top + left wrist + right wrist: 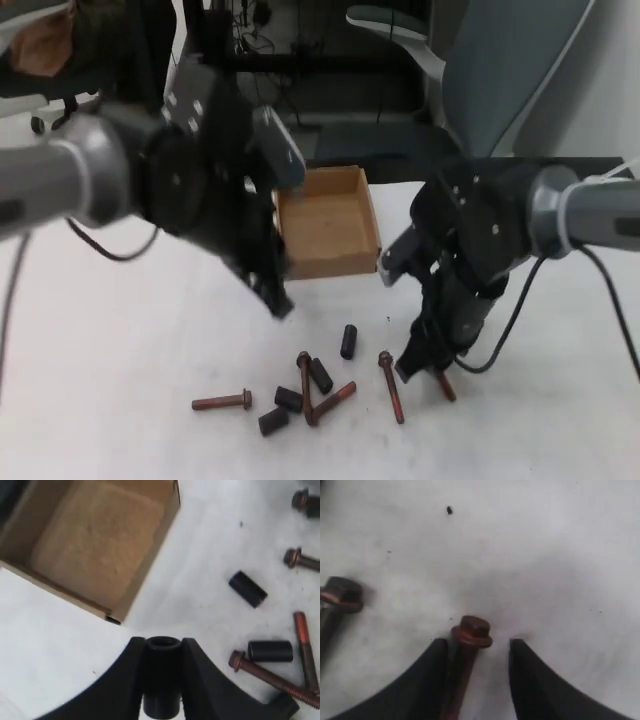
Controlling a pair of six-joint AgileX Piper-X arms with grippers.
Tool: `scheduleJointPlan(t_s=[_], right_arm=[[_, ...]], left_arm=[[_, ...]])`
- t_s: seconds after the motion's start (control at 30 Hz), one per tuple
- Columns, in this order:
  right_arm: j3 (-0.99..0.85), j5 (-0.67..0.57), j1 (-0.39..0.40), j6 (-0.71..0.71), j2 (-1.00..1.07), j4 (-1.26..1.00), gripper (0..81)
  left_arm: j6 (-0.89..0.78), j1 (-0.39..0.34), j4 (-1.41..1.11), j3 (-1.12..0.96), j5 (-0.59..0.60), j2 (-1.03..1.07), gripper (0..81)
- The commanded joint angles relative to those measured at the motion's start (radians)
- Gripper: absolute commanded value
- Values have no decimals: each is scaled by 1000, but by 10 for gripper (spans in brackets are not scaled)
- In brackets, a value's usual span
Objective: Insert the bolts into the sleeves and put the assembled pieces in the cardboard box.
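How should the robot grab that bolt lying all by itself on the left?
Best grip the lone bolt mid-shaft, coming down from above and squeezing across it. It lies flat on the table with bare room on both sides.

Legible text: none readable.
Cardboard box (145, 567): walls and floor plain, no print or label to read.
Bolt head (472, 631): no stamp or number can be made out.
Sleeve (162, 675): plain black surface, no marking to read.
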Motion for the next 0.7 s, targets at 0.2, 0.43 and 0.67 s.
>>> scheduleJointPlan(t_s=[0.2, 0.43, 0.67], right_arm=[[-10, 13, -5, 0, -27, 0, 6], [16, -184, -3, 98, -298, -179, 6], [328, -324, 58, 204, -660, -677, 6]], left_arm=[[-182, 2, -193, 80, 111, -247, 18], [-444, 2, -629, 455, 80, -496, 18], [-759, -33, -1071, 799, -18, -558, 18]])
